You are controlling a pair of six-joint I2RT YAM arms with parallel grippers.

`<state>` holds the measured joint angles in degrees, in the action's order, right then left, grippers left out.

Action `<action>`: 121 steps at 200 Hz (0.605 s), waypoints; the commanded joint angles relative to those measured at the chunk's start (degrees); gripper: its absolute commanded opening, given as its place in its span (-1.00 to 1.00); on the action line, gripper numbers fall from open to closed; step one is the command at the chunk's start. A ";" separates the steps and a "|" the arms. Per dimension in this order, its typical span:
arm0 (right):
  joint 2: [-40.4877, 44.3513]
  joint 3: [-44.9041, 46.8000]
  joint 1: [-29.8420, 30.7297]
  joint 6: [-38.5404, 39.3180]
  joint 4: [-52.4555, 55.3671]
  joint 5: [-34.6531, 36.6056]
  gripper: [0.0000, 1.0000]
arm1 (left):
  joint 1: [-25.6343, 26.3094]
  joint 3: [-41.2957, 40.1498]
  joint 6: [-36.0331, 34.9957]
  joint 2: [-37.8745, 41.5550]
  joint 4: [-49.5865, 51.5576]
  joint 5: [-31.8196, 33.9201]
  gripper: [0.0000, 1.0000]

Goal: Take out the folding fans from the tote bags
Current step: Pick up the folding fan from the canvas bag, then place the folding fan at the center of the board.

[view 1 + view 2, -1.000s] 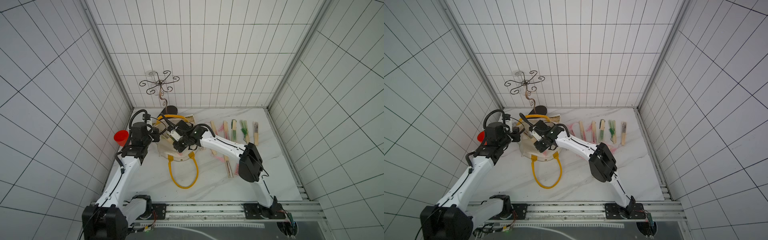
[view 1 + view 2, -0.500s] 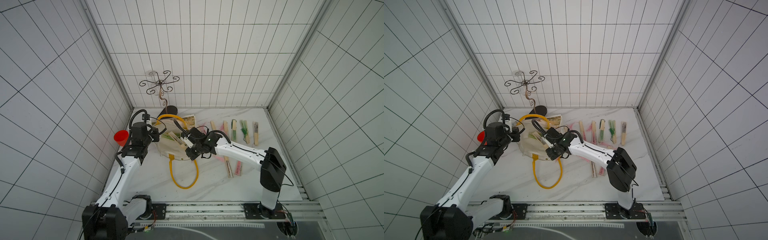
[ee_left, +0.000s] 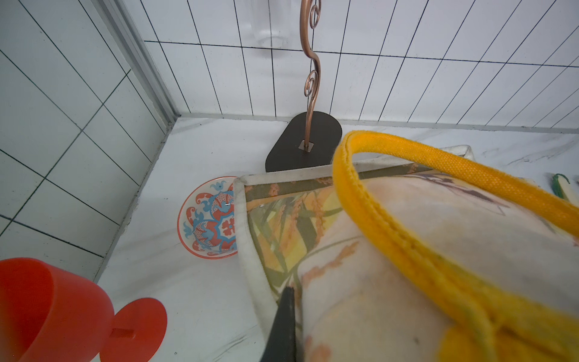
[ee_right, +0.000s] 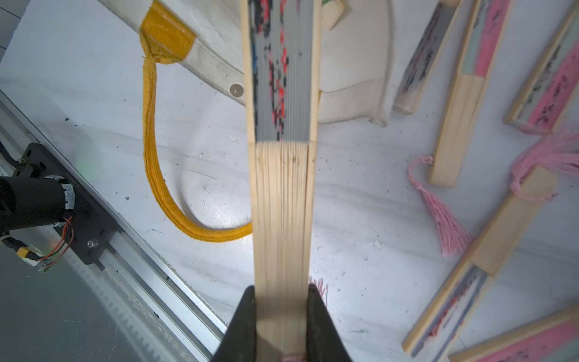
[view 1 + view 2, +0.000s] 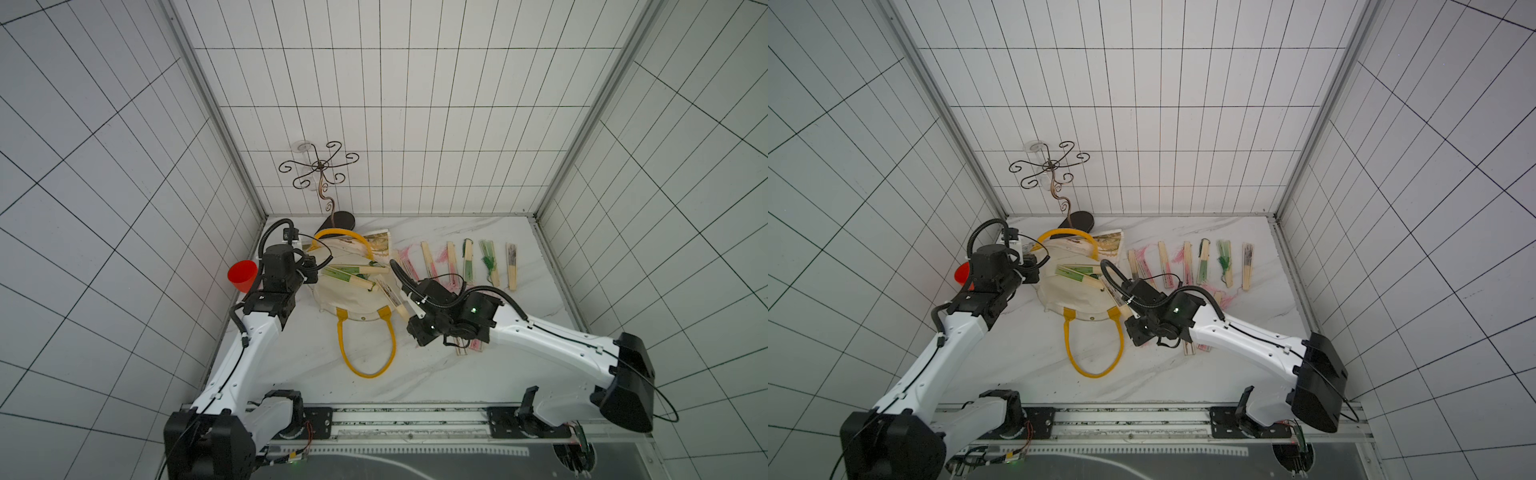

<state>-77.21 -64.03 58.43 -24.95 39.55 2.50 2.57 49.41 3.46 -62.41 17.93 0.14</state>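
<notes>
The right gripper [image 4: 282,301] is pinching the bare bamboo end of a closed slim fan [image 4: 282,163] with grey pleated paper and red-black print, holding it over the bag [image 5: 349,301] edge and the marble [image 5: 415,374]. The left gripper [image 3: 294,301] is pressing together on the bag's cream canvas rim. Two green fans [image 5: 349,276] are lying in the bag, and other fans [image 5: 468,259] are lying in a row beside it.

Matt canvas bag [image 5: 349,301]; smooth bamboo fan [image 4: 282,194]
</notes>
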 commanded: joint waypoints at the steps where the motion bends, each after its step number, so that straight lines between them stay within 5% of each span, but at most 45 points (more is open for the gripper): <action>1: 3.76 5.25 -0.31 -4.58 3.18 2.98 -1.00 | -0.02 1.55 0.23 1.42 -1.67 1.07 -1.00; 121: 3.46 18.42 -8.84 -8.30 -1.34 -2.43 -1.00 | 0.00 1.48 -0.04 1.83 -1.59 2.14 -1.00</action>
<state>-72.71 -49.39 50.13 -32.36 39.90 2.17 2.57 49.41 3.44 -62.08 18.24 1.54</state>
